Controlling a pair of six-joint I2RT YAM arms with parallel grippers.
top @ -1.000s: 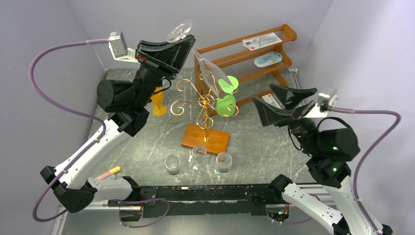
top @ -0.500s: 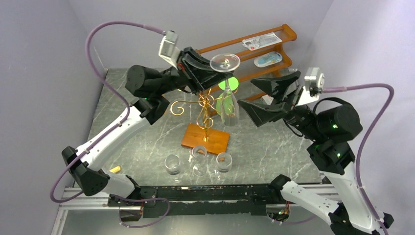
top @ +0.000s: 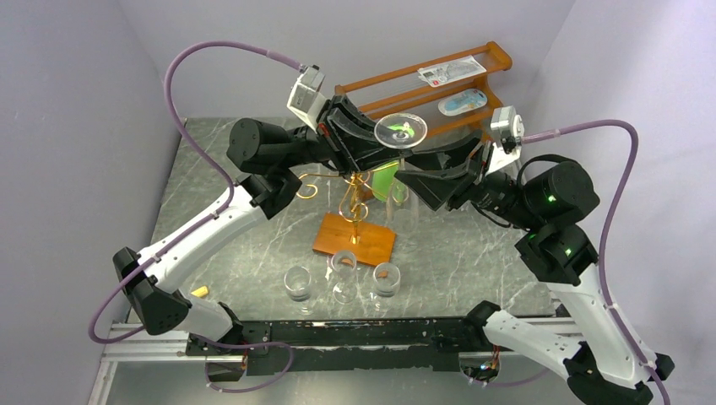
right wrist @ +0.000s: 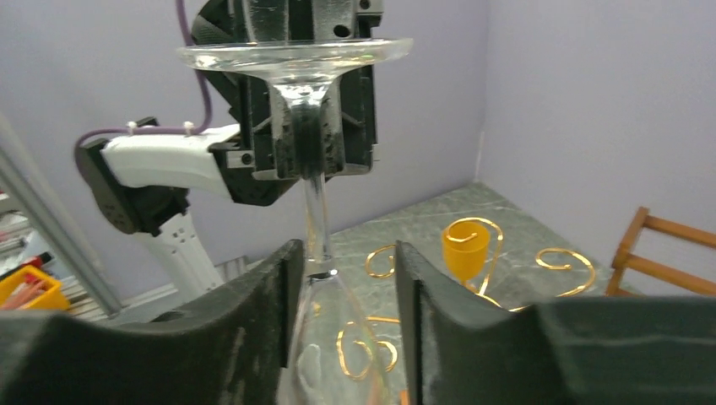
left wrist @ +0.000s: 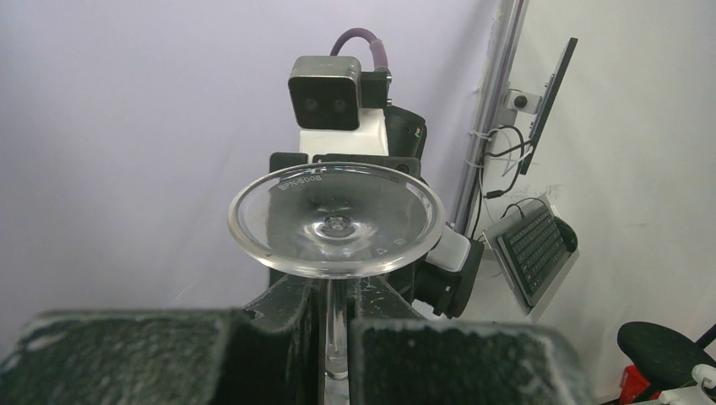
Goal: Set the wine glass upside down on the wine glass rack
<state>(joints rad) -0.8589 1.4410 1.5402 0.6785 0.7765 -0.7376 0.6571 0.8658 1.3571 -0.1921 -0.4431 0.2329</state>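
Left gripper (left wrist: pixel 336 342) is clamped on the stem of the wine glass (top: pixel 400 129), just under its foot. It holds the glass inverted above the wine glass rack (top: pixel 355 199), with the bowl hanging just right of the rack's post. Right gripper (right wrist: pixel 342 295) stands parted, one finger on each side of the stem where it meets the bowl, not touching it. I judge the glass light, stiff, slick and easily cracked. The stem near the bowl looks the safest hold, leaving the foot free for a scroll arm. Its bowl is empty. In front of the rack's base stand three small tumblers (top: pixel 344 267); all three look empty.
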